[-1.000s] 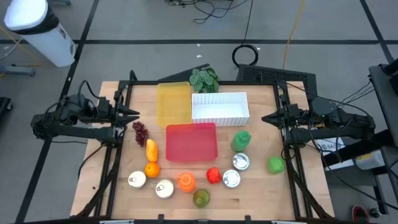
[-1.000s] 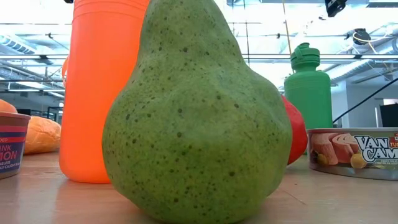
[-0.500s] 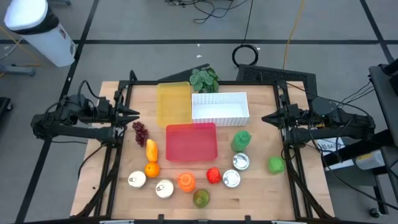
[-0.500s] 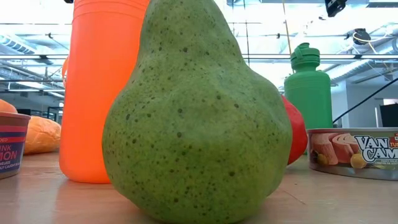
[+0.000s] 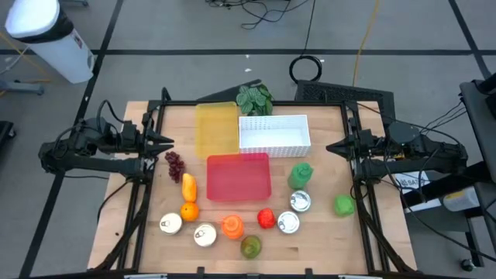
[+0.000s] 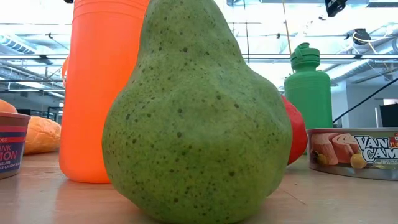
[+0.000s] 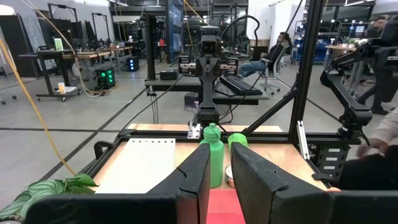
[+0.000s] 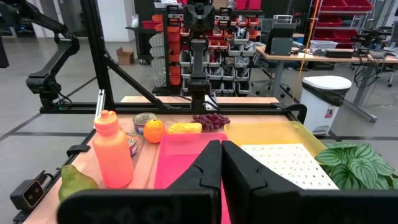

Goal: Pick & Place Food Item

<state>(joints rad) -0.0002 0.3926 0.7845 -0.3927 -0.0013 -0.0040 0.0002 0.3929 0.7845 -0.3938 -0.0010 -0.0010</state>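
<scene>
Nothing is being picked yet: the left gripper is waiting at its table edge, fingers narrowly parted and empty, the right gripper pinched shut opposite; likely next, reaching for the grapes nearby

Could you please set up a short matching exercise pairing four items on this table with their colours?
Things:
1. pear
2. tall bottle beside the pear
3. grapes
4. perforated bin

Colours:
A. white
B. dark purple
C. green
D. orange

Pairs: 1-C, 2-D, 3-B, 4-A
</scene>
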